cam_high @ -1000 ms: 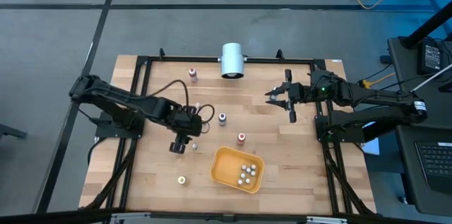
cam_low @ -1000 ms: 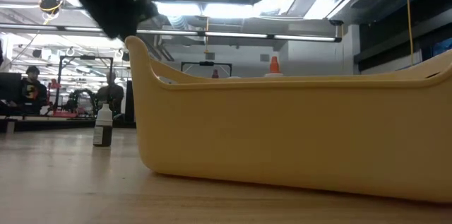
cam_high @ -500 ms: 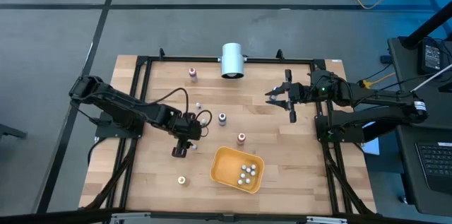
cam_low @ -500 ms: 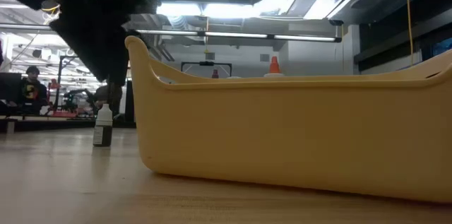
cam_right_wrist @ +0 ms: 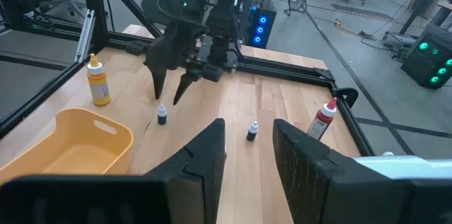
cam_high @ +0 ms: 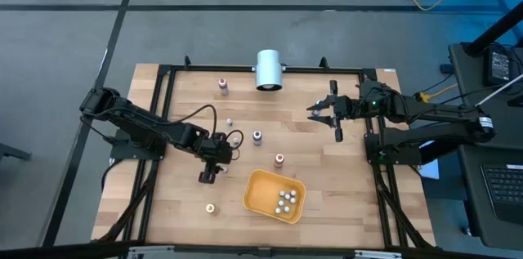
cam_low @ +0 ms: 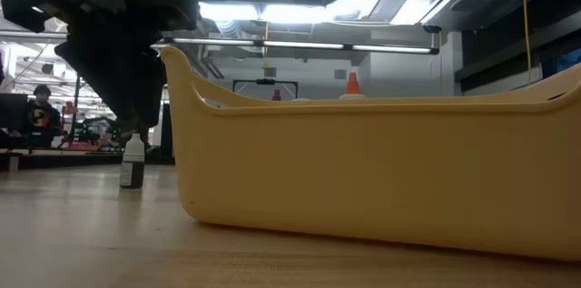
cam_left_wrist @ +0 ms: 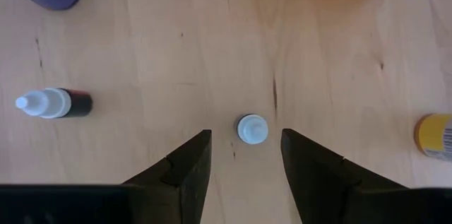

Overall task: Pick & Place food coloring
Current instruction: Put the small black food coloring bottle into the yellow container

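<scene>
A tiny food coloring bottle with a whitish top point(cam_left_wrist: 252, 128) stands upright on the wooden table, left of the orange tray point(cam_high: 263, 184). My left gripper point(cam_right_wrist: 167, 97) hangs open just above it, pointing steeply down. In the left wrist view its fingertips flank the cap without touching. The tray holds several small bottles point(cam_high: 284, 198). More bottles stand loose on the table: a red-topped one point(cam_high: 279, 159), a yellow one point(cam_high: 211, 207), a pink one point(cam_high: 222, 86). My right gripper point(cam_high: 326, 115) waits open over the table's right side, raised, holding nothing.
A big white cylinder point(cam_high: 268, 69) stands at the far edge. Two more small bottles point(cam_high: 257, 136) point(cam_high: 229, 122) stand mid-table. A black frame point(cam_high: 163, 79) runs round the table. In the low view the tray's wall point(cam_low: 363, 170) fills the foreground, beside the whitish-topped bottle point(cam_low: 132, 163).
My left gripper has come down toward the whitish-topped bottle and tipped more steeply downward. It now hangs right over the cap. The bottle has not moved.
</scene>
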`<state>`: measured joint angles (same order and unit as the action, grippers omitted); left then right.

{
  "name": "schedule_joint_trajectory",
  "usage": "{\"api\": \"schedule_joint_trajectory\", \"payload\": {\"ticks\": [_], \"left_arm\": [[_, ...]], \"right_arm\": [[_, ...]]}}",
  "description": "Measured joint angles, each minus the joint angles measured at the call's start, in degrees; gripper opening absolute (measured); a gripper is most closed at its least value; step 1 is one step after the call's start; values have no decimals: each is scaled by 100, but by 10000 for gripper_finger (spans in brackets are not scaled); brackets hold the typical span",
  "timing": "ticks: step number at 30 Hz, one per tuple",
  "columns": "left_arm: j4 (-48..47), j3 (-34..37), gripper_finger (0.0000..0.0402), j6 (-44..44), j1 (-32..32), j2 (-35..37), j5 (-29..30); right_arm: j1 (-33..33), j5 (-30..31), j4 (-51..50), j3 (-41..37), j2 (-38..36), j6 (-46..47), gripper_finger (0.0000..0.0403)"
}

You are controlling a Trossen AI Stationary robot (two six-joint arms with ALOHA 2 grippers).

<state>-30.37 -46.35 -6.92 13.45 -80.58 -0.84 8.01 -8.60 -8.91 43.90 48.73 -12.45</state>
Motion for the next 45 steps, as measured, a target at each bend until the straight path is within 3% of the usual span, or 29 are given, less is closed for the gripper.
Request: {"api": "schedule_joint_trajectory", "payload": {"ticks": [10, 25, 39, 45], "left_arm": [[111, 1, 209, 160, 39, -136, 65], [729, 2, 208, 234, 39, -1037, -22], [667, 2, 207, 166, 39, -1139, -50], [520, 2, 178, 151, 39, -1139, -86]], "right_arm": [[0, 1, 0, 0, 2, 0, 123], [2, 1, -3, 0, 2, -1, 123], [2, 0, -26, 0, 2, -1, 123], [2, 0, -27, 0, 2, 0, 123]]}}
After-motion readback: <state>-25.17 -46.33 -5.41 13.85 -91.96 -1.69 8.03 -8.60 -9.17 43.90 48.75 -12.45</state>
